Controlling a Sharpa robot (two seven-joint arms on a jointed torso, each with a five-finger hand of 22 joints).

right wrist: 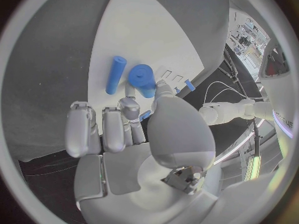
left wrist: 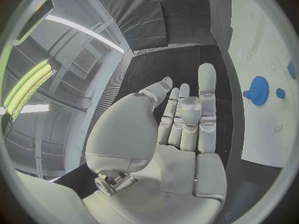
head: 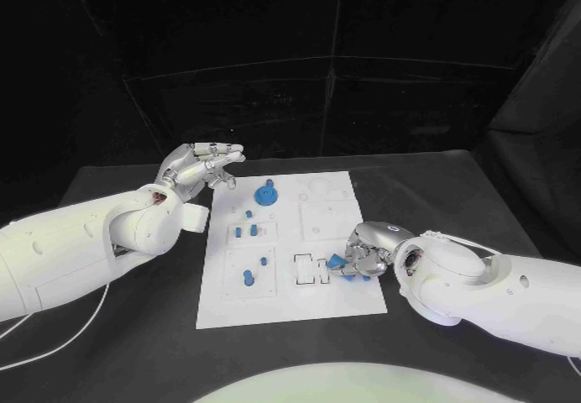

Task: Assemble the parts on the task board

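Nearest me, my right hand (head: 367, 252) is down at the right edge of the task board (head: 290, 302), fingers curled onto blue parts. From above my knuckles cover most of it and just a little blue peeks out to the left of them and below. The right wrist view tells more: my thumb and a finger pinch a thick, smooth blue cylinder (right wrist: 142, 79), and a slimmer blue rod (right wrist: 116, 74) lies just beside it on the white surface.

The board is a flat, matte white plate on the black table (head: 460, 193), with shallow outlined recesses. Near its left side small blue pegs (head: 248, 229) stand in a cluster, and two more short ones stand on an outlined plate closer to me.

Farther off, a toothed blue gear (head: 266, 196) with a hub sits near the board's far left; the left wrist view shows its teeth plainly. My left hand (head: 200, 168) hovers off the board's far left corner, silver fingers loosely spread, holding nothing.
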